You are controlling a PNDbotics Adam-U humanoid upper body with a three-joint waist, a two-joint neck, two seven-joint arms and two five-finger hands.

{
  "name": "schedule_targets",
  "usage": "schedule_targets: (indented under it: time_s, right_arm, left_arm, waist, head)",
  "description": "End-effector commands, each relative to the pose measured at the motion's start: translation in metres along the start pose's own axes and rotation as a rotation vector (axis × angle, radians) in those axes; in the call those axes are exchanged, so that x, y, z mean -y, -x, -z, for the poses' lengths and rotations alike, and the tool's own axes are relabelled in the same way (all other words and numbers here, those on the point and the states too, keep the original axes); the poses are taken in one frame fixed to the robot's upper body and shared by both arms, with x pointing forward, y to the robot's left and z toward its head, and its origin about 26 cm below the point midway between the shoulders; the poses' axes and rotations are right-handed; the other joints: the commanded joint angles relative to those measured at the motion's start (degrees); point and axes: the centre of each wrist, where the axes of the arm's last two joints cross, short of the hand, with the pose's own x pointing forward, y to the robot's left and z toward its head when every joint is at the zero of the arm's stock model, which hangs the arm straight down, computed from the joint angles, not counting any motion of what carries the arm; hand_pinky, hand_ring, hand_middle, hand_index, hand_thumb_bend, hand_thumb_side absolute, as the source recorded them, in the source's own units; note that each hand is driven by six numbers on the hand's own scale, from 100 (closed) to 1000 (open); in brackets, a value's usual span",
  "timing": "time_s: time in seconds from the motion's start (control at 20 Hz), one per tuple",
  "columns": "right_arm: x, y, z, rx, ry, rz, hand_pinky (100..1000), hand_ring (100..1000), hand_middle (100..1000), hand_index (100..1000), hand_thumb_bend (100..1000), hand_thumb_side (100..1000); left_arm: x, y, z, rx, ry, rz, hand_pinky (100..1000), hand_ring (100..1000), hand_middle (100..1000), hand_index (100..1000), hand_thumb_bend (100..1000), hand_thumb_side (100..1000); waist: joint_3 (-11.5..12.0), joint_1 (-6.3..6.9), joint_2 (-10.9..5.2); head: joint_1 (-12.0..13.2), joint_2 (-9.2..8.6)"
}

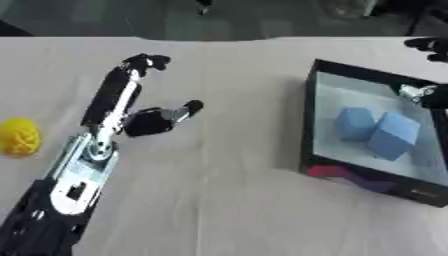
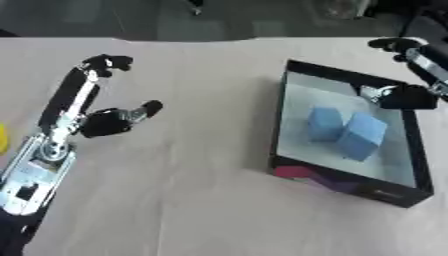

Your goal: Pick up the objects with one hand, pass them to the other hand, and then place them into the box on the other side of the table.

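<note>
Left hand: the left hand (image 1: 131, 95) reached out over the table's (image 1: 219, 200) left half, arm coming in from the near left corner. Fingers were stretched toward the far edge with tips bent over, thumb (image 1: 179, 112) stuck out to the right. Spread apart, nothing in it, nothing touching it.

Right hand: the right hand (image 2: 411, 75) showed at the right edge, over the far right corner of the box (image 2: 341, 182). Fingertips (image 2: 385, 44) lay beyond the box's far wall, thumb (image 2: 376, 92) over the box interior. Fingers and thumb stood apart with nothing between them. Partly cut off by the frame edge, so the palm was not seen.

Box: black-walled with a pale floor, it sat on the right side of the table, turned askew to the table edges. A reddish mark was on its near wall.

Cubes: two blue cubes (image 2: 346, 130) lay inside the box, near the middle of its floor, touching each other. The right one was tilted.

Yellow object: a ridged yellow object (image 1: 19, 136) lay by the left edge, just left of the left arm and apart from it.

Table: pale, tan surface. Dark floor lay beyond the far edge.
</note>
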Motion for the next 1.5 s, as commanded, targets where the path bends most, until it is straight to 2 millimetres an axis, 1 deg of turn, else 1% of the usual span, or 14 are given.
schedule_targets:
  time_s: [0.05, 0.1, 0.2, 0.25, 0.3, 0.35, 0.45, 0.55, 0.65, 0.8, 0.9, 1.2, 1.35, 1.5]
  right_arm:
    - [0.015, -0.013, 0.001, 0.034, 0.063, 0.067, 981, 1000, 928, 932, 100, 498]
    - [0.016, -0.016, 0.001, 0.04, 0.072, 0.101, 984, 1000, 931, 936, 100, 528]
    - [0.016, -0.021, 0.0, 0.05, 0.075, 0.153, 993, 1000, 943, 953, 100, 645]
    - [0.017, -0.023, 0.0, 0.053, 0.069, 0.168, 996, 1000, 946, 959, 100, 666]
    - [0.017, -0.024, 0.0, 0.056, 0.061, 0.174, 999, 1000, 949, 964, 100, 661]
    - [0.017, -0.025, 0.0, 0.06, 0.053, 0.174, 999, 1000, 950, 968, 100, 641]
    - [0.017, -0.026, -0.001, 0.067, 0.044, 0.17, 997, 1000, 948, 969, 100, 597]
    - [0.019, -0.025, -0.002, 0.068, 0.044, 0.164, 996, 1000, 944, 965, 100, 599]
    - [0.02, -0.024, -0.002, 0.062, 0.05, 0.155, 998, 1000, 941, 959, 157, 589]
    - [0.02, -0.024, -0.001, 0.055, 0.058, 0.146, 995, 1000, 940, 958, 172, 574]
    - [0.021, -0.025, 0.0, 0.055, 0.065, 0.153, 995, 1000, 937, 954, 175, 568]
    - [0.021, -0.027, 0.001, 0.054, 0.08, 0.168, 992, 1000, 931, 949, 166, 570]
    - [0.021, -0.028, 0.001, 0.054, 0.083, 0.171, 991, 1000, 929, 947, 166, 570]
    - [0.02, -0.027, 0.001, 0.051, 0.085, 0.17, 991, 1000, 928, 946, 168, 571]
  left_arm:
    - [-0.017, -0.001, 0.003, 0.01, -0.038, 0.018, 815, 834, 697, 832, 608, 555]
    - [-0.02, 0.001, 0.003, 0.001, -0.042, 0.021, 815, 834, 697, 831, 592, 550]
    - [-0.029, 0.007, 0.004, -0.041, -0.048, 0.024, 818, 837, 701, 830, 528, 558]
    - [-0.034, 0.011, 0.004, -0.068, -0.042, 0.027, 818, 838, 702, 829, 514, 565]
    - [-0.041, 0.015, 0.004, -0.099, -0.035, 0.032, 818, 837, 702, 827, 514, 557]
    - [-0.048, 0.019, 0.004, -0.121, -0.031, 0.039, 819, 838, 702, 825, 527, 544]
    - [-0.064, 0.027, 0.002, -0.157, -0.024, 0.074, 821, 839, 706, 824, 539, 547]
    - [-0.082, 0.036, -0.001, -0.192, -0.005, 0.104, 823, 841, 713, 825, 549, 554]
    - [-0.098, 0.046, -0.006, -0.237, 0.023, 0.12, 828, 844, 720, 827, 550, 576]
    - [-0.118, 0.06, -0.013, -0.305, 0.074, 0.135, 831, 847, 726, 829, 575, 574]
    - [-0.128, 0.068, -0.017, -0.343, 0.114, 0.151, 833, 848, 730, 831, 583, 578]
    - [-0.157, 0.086, -0.031, -0.446, 0.213, 0.203, 839, 853, 746, 837, 617, 544]
    - [-0.17, 0.099, -0.039, -0.514, 0.295, 0.206, 842, 856, 753, 837, 641, 572]
    - [-0.181, 0.109, -0.045, -0.567, 0.35, 0.211, 843, 856, 755, 833, 650, 565]
  waist:
    - [0.0, 0.93, -1.5]
    - [0.1, 1.07, -1.57]
    - [0.3, 1.46, -1.79]
    - [0.4, 1.65, -1.9]
    - [0.6, 1.88, -2.04]
    - [0.7, 2.07, -2.15]
    - [1.0, 2.43, -2.32]
    - [1.1, 2.65, -2.43]
    - [1.3, 2.79, -2.53]
    - [1.5, 3.0, -2.7]
    - [1.6, 3.06, -2.77]
    - [1.7, 3.04, -2.7]
    - [1.6, 3.05, -2.67]
    - [1.7, 3.01, -2.65]
  head:
    - [2.3, 0.01]
    - [3.4, 0.11]
    - [5.2, 0.39]
    - [5.6, 0.5]
    - [5.7, 0.65]
    - [5.6, 0.78]
    - [5.4, 0.94]
    - [5.2, 1.07]
    - [5.0, 1.4]
    - [4.7, 1.81]
    - [4.7, 1.77]
    - [5.3, 1.69]
    - [5.7, 1.83]
    - [6.0, 1.85]
